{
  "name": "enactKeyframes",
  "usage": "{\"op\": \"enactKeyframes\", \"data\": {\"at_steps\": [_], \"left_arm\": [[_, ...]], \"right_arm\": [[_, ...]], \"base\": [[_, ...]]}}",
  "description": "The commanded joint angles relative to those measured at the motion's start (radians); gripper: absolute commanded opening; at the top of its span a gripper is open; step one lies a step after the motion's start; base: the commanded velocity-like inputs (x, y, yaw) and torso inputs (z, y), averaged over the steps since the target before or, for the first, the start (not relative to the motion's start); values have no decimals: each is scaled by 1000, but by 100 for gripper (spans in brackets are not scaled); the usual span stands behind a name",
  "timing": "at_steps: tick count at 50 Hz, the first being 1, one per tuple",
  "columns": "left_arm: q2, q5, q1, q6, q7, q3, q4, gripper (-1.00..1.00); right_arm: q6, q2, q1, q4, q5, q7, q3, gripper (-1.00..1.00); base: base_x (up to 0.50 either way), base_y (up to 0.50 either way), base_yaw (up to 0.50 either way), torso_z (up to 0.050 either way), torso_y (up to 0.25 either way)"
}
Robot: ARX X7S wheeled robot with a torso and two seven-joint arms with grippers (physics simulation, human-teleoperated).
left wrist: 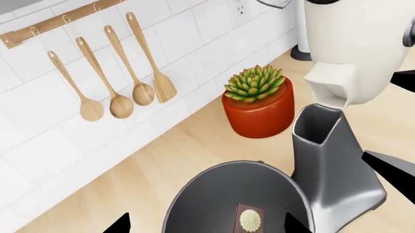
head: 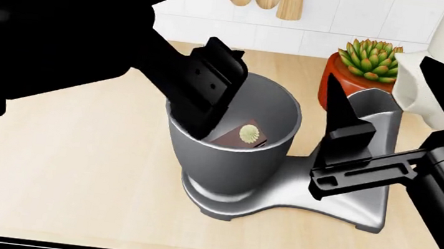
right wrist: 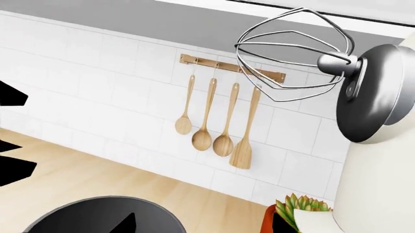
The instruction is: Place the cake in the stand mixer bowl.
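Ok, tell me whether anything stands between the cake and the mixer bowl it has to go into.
Nothing visible does. The cake already sits inside the stand mixer bowl, below its rim. The left gripper is open above the bowl, clear of the cake.

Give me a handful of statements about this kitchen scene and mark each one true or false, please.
1. The small dark red-brown cake slice with a cream dollop lies inside the tall grey brushed-metal mixer bowl. True.
2. The mixer's wire whisk is lowered into the bowl. False: the mixer head is tilted up and the whisk hangs high above the bowl.
3. Four wooden utensils hang from a rail on the white tiled wall. True.
4. The green succulent grows in a blue pot. False: its round pot is red-orange.
5. The left tool grips the cake. False: it is open above the bowl, and the cake lies free of its fingers.
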State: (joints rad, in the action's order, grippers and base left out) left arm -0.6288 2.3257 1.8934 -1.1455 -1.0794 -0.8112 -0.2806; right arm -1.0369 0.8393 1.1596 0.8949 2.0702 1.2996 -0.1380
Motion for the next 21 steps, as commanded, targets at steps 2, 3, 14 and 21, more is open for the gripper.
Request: {"op": "enactKeyframes", "data": {"at_steps": [2,3,14,21], "left_arm": [[-38,24,4,32,-34,31,-78,100],[-40,25,6,32,-34,31,-78,100],[-76,42,22,48,-38,59,-103,100],[-83,22,1,51,-18,75,-118,100]], "right_arm": [[21,8,23,13,13,1,16,100],[22,9,25,14,15,2,17,100],[26,12,40,18,17,6,9,100],[21,4,38,17,5,4,-2,100]], "base": [[0,0,0,0,0],[0,0,0,0,0],[0,0,0,0,0],[0,0,0,0,0]]}}
